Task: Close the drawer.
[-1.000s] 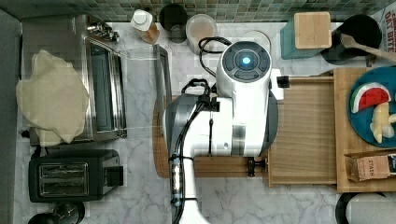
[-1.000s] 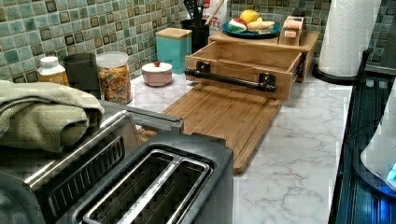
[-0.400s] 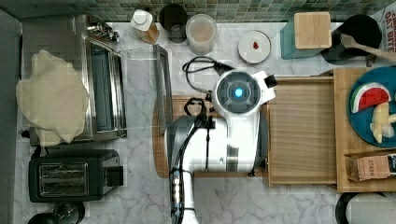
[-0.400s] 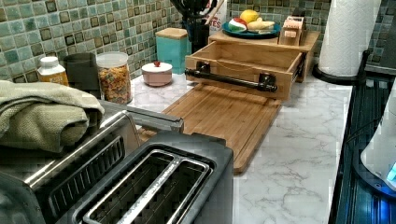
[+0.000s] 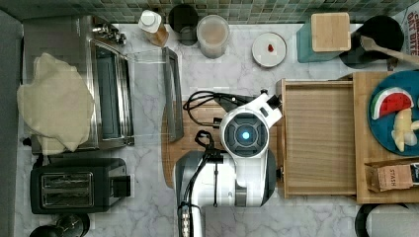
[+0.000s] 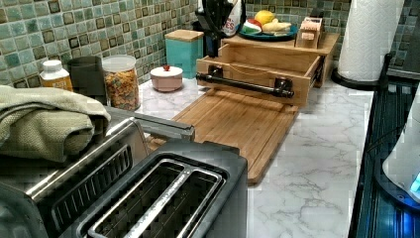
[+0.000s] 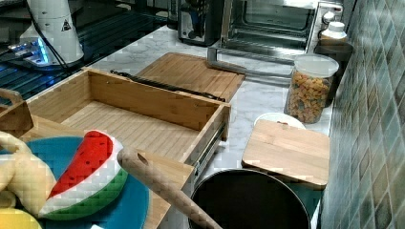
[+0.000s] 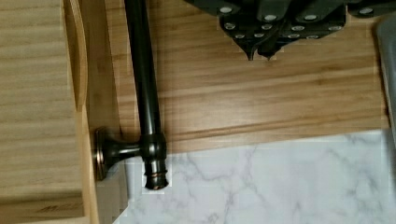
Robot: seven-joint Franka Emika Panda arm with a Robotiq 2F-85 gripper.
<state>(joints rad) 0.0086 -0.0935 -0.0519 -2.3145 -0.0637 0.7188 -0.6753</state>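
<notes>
I see the drawer (image 5: 320, 138) pulled out at centre-right of the top view, its handle (image 8: 144, 84) a long dark bar. In the wrist view my gripper (image 8: 260, 52), fingertips pinched together on nothing, hangs over the cutting board (image 8: 261, 93) beside the bar (apart, not touching). The arm's body hides the handle in the top view.
</notes>
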